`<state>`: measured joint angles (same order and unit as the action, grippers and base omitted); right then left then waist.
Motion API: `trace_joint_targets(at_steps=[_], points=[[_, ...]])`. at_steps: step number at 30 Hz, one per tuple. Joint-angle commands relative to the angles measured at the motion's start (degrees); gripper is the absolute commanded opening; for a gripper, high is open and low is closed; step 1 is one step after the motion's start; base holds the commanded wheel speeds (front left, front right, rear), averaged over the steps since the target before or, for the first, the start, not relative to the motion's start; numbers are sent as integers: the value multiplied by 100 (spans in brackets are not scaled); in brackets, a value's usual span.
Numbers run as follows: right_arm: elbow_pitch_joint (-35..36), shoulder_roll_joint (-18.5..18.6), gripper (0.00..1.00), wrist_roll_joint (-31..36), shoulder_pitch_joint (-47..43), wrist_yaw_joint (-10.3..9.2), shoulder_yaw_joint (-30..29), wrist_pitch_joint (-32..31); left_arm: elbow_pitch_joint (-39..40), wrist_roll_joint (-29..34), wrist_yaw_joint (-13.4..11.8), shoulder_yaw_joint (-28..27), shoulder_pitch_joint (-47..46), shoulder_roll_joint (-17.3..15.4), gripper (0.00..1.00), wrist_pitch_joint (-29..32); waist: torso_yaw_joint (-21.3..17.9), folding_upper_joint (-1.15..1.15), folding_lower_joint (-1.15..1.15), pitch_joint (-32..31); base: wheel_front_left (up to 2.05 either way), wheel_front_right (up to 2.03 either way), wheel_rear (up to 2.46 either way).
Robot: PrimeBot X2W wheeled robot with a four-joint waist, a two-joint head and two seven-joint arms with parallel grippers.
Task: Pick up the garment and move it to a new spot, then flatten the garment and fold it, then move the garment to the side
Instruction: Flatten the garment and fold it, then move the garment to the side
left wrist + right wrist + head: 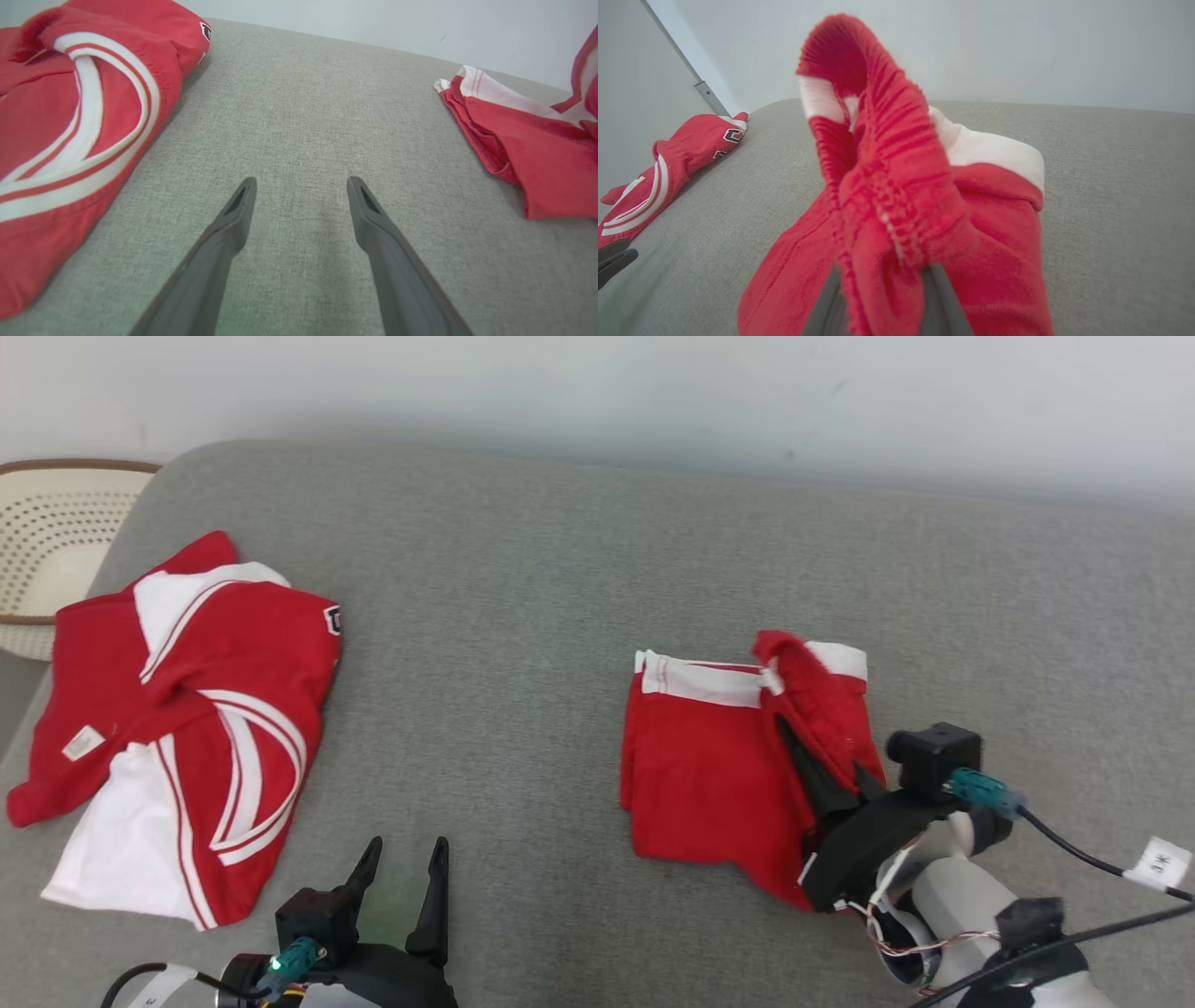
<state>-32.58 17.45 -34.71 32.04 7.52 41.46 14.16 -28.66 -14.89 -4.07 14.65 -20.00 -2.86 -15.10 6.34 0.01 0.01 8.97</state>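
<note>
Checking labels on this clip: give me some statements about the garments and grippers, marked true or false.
1. The right gripper is shut on the red garment's edge. True.
2. The left gripper holds the striped jersey. False: it is open over the bare grey cushion, apart from the jersey.
3. The red garment lies wholly flat. False: its right edge is lifted.
4. A perforated basket stands past the cushion's left end. True.

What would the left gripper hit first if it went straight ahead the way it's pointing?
Probably only the bare grey cushion, in the gap between the red-and-white jersey and the folded red garment. The line looks clear of both, though depth is uncertain.
</note>
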Motion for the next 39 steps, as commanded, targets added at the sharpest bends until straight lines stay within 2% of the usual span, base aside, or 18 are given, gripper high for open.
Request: trace_joint_targets(at_steps=[1, 6, 7, 8, 9, 10, 15, 21, 25, 33, 39], points=[[-46, -27, 0, -50, 88, -6, 86, 18, -24, -40, 7, -5, 105, -7, 100, -9, 139, -1, -1, -23, 0, 0, 0], [-591, -191, 0, -199, 339, -6, 459, 62, -90, -43, 10, 34, 201, -8, 100, -9, 493, -1, -1, -58, 0, 0, 0], [-723, -233, 8, -223, 389, -6, 483, 69, -110, -36, 5, 25, 217, -8, 100, -9, 560, -1, -1, -65, 0, 0, 0], [-842, -292, 30, -281, 417, -5, 486, 82, -109, -25, 3, -7, 239, -7, 100, -9, 623, -1, -1, -74, 0, 0, 0], [-966, -328, 74, -294, 444, -5, 490, 89, -129, -7, 11, -19, 279, -6, 100, -9, 688, -1, -1, -85, 0, 0, 0], [-1052, -372, 100, -342, 479, -5, 503, 97, -147, -7, 7, -61, 325, -7, 100, -9, 736, -1, -1, -93, 0, 0, 0], [-876, -348, 100, -418, 550, -5, 208, 105, -123, 94, 25, -285, 482, -7, 100, -9, 794, -1, -1, -107, 0, 0, 0], [-257, -130, 100, -289, 128, -5, -713, 100, 21, 129, 4, -470, 532, -4, 100, -9, 602, -1, -1, -112, 0, 0, 0], [-116, 12, 100, -175, -228, -5, -1137, 100, 82, 58, -25, -426, 480, -5, 100, -9, 479, -1, -1, -87, 0, 0, 0], [24, 8, 100, -98, -554, -5, -1241, 100, 104, 71, -2, -422, 394, -7, 100, -9, 401, -1, -1, -83, 0, 0, 0], [-283, -50, 100, -74, -716, -5, -1437, 101, 138, 117, 26, -389, 425, -7, 100, -9, 485, -1, -1, -103, 0, 0, 0]])
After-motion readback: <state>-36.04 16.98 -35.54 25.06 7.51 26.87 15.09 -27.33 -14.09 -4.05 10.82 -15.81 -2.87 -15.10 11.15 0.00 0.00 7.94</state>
